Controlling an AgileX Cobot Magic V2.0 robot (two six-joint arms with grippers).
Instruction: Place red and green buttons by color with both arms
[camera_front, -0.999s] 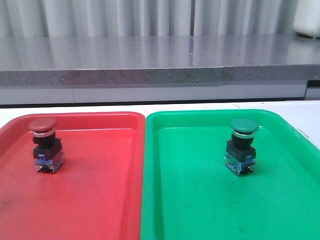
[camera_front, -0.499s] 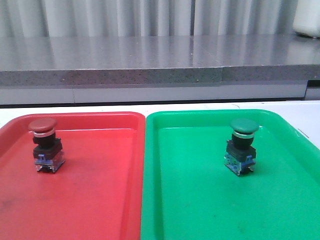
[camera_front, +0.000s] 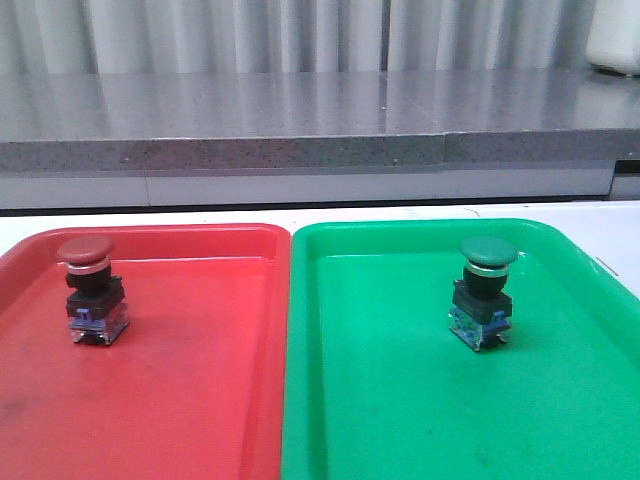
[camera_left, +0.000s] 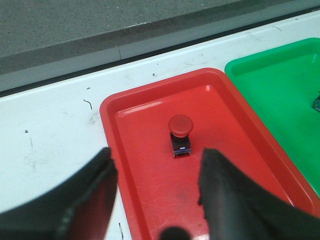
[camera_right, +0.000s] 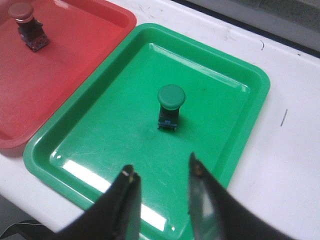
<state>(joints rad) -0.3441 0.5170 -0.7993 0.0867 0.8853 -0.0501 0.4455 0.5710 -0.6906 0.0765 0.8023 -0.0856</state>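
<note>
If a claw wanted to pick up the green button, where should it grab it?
Probably come straight down from above and pinch the black body under the cap. The green button stands upright in the green tray, and its round cap is wider than the body, so it would likely slip less there. The right claw is open.

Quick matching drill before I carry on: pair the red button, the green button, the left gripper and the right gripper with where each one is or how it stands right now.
Things:
1. red button
2. green button
3. left gripper
4. right gripper

States:
A. upright in the green tray
B. open, empty, above the red tray
C. upright in the red tray
D. open, empty, above the green tray

Pairs: 1-C, 2-A, 3-B, 4-D
</note>
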